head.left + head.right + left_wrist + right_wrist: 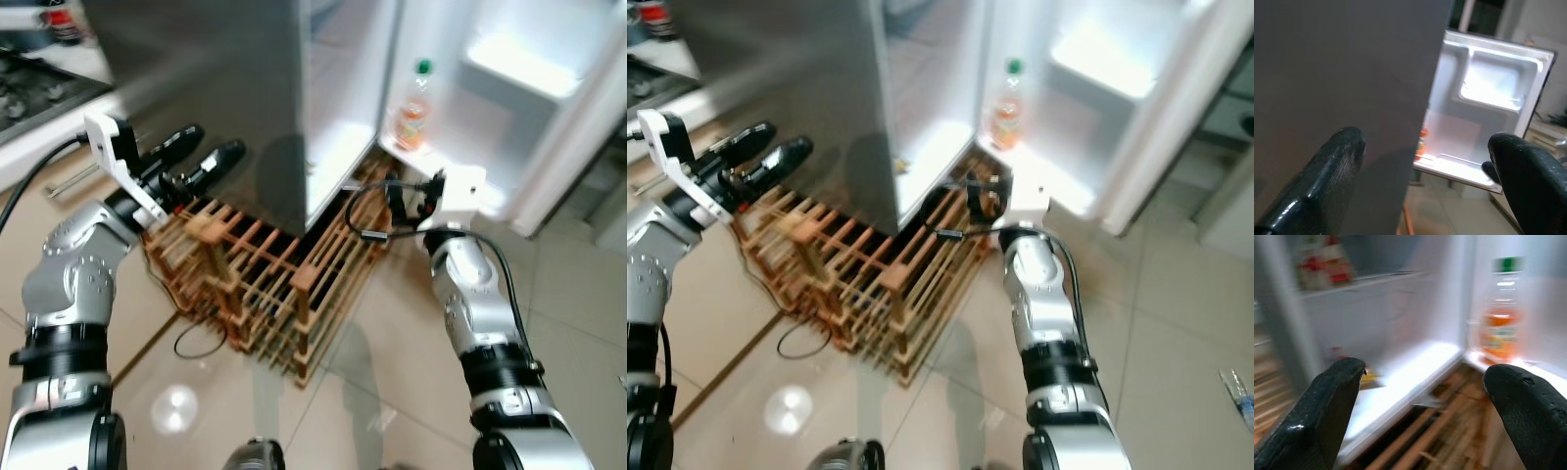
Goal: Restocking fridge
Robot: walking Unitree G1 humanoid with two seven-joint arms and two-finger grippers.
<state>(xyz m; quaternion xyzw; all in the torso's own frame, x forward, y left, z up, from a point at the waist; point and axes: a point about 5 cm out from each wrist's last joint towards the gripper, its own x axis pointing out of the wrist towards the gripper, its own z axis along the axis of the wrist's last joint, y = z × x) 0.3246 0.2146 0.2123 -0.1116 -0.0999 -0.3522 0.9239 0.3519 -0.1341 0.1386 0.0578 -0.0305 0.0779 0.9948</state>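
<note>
Wooden pallet [257,294] and cable [201,343] on tiled floor [578,294].

We saw the fridge [245,108] door open, an orange bottle [413,113] on its door shelf, and our left gripper [201,157] spread above the wooden pallet [265,284].

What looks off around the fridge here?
The fridge stands on a wooden pallet rather than the floor, with a loose black cable trailing beneath it. The bottle stands upright in the open door's shelf; no spill shows.

Orange bottle [412,111], green cap; grey fridge [225,88], white inside; brown wooden pallet [265,284]; beige floor tiles [578,294]
</note>
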